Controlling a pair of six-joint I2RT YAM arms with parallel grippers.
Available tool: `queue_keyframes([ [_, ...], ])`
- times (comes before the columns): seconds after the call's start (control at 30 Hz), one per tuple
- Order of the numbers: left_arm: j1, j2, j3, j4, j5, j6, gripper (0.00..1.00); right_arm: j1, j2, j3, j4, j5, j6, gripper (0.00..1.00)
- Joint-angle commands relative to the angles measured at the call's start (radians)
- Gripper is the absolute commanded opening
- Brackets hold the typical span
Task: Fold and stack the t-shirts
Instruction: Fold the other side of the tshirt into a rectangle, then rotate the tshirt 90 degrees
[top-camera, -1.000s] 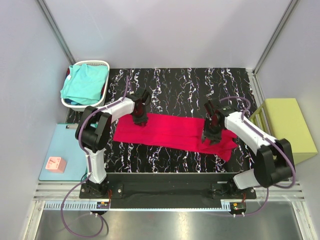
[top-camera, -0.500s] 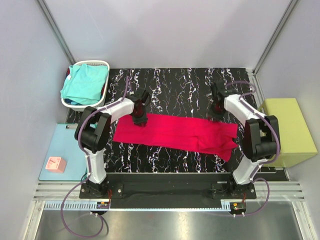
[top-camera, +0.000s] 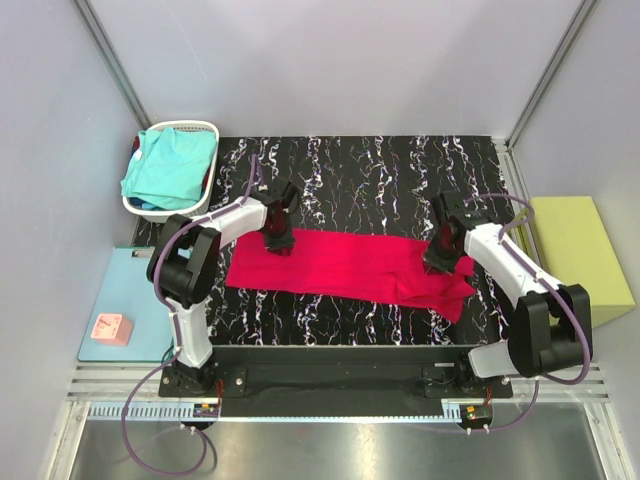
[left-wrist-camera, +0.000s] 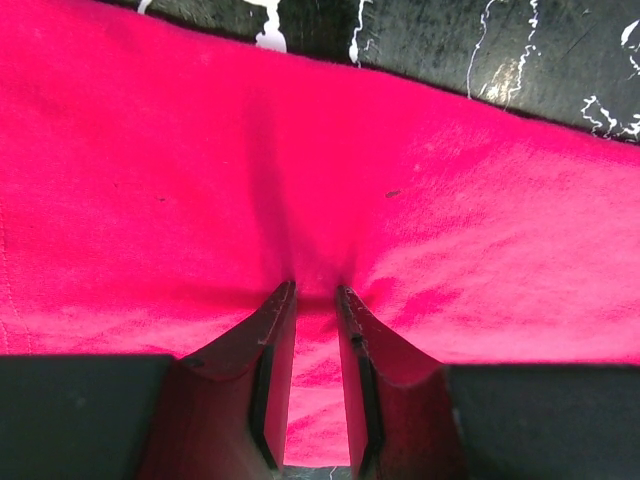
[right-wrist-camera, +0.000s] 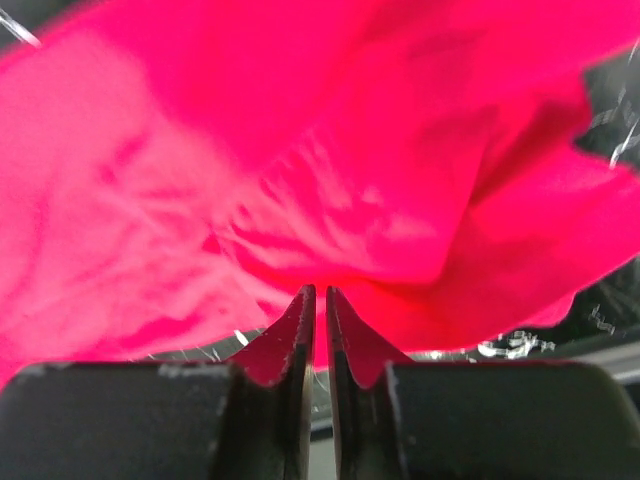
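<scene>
Fabric is caught at the left end only. The left end effector (top-camera: 278, 240) pinches a small pucker of the crimson-red cloth t-shirt (top-camera: 350, 262) between narrowed fingers (left-wrist-camera: 275, 330). The right end effector (top-camera: 443, 258) has its jaws drawn almost together, with red cloth lying below the tips. The shirt lies as a long band on the black white-veined bench (top-camera: 380, 170), and its long axis runs straight from one end effector to the other. Neither grips the band's far edge, and some of the cloth spreads from the fingers back toward the arm bases. The end below the right end effector is rumpled. Any fold would likely have to carry that far edge toward the bases, both arms together. Beyond the left end effector, well apart, a turquoise cloth t-shirt (top-camera: 170, 168) is heaped in a white slatted basket (top-camera: 185, 125).
</scene>
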Motion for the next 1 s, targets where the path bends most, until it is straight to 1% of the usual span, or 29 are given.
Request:
queue_keyframes([
  [0.0,-0.006,-0.016,0.021,0.007,0.033,0.005,0.27,0.029,-0.010,-0.054,-0.052,-0.078,0.044,0.16],
  [0.1,-0.006,-0.017,0.021,0.007,0.031,0.003,0.27,0.068,0.006,-0.059,-0.084,-0.092,0.020,0.17],
  [0.17,-0.006,-0.017,0.021,0.007,0.028,0.003,0.27,0.082,-0.016,-0.054,-0.079,-0.034,0.018,0.17],
  [0.2,-0.006,-0.022,0.019,0.007,0.025,0.005,0.27,0.085,-0.051,-0.045,-0.068,-0.009,0.015,0.19],
  [0.23,-0.006,-0.026,0.016,0.007,0.022,0.008,0.27,0.085,-0.068,-0.037,-0.039,0.049,0.019,0.23],
  [0.33,-0.004,-0.052,-0.002,0.007,0.002,0.014,0.30,0.085,-0.089,0.005,0.053,0.100,-0.026,0.32],
  [0.37,-0.003,-0.062,-0.012,0.007,-0.004,0.014,0.31,0.085,-0.076,0.021,0.067,0.115,-0.039,0.35],
  [0.5,-0.001,-0.114,-0.032,0.009,-0.019,0.019,0.35,0.085,0.037,0.113,0.101,0.200,-0.086,0.39],
  [0.63,0.000,-0.152,-0.045,0.009,-0.030,0.029,0.37,0.084,0.144,0.147,0.124,0.175,-0.093,0.40],
  [0.77,0.005,-0.154,-0.074,0.009,-0.032,0.032,0.37,0.085,0.253,0.121,0.123,0.128,-0.067,0.40],
  [0.97,0.010,-0.142,-0.122,0.029,-0.006,0.026,0.37,0.085,0.267,0.041,0.159,0.128,-0.042,0.41],
])
